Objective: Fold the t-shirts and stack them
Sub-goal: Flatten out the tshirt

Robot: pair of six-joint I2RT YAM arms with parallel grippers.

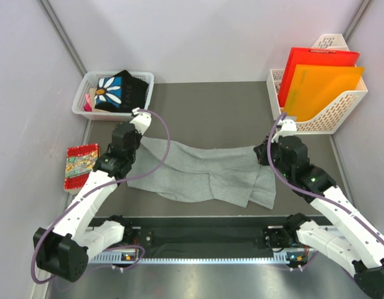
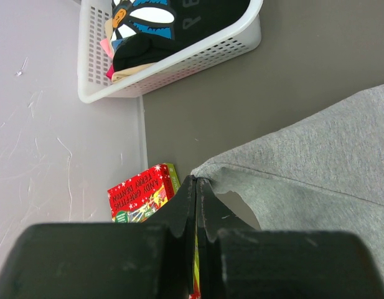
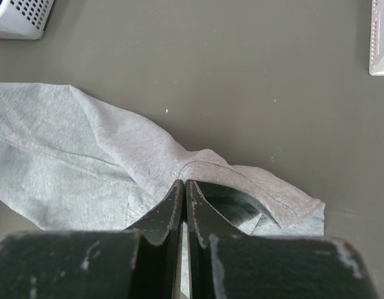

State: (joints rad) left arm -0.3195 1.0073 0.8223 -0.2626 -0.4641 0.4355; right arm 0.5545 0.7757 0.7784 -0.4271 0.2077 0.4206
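Observation:
A light heather-grey t-shirt [image 1: 198, 171] lies spread and rumpled across the middle of the dark table. My left gripper [image 1: 131, 144] is shut on its left corner [image 2: 207, 169], which is lifted off the table. At the shirt's right end my right gripper [image 1: 271, 152] is shut on a raised fold [image 3: 198, 163]. The black t-shirt [image 1: 120, 91] with a white daisy on blue sits bunched in the white basket [image 1: 142, 78] at the back left, and shows in the left wrist view as the same black t-shirt [image 2: 173, 25].
A red patterned flat packet [image 1: 79, 163] lies at the table's left edge, seen by the left wrist as a red book [image 2: 139, 194]. A white file rack [image 1: 341, 106] holding red and orange folders stands at the back right. Grey walls close in on both sides.

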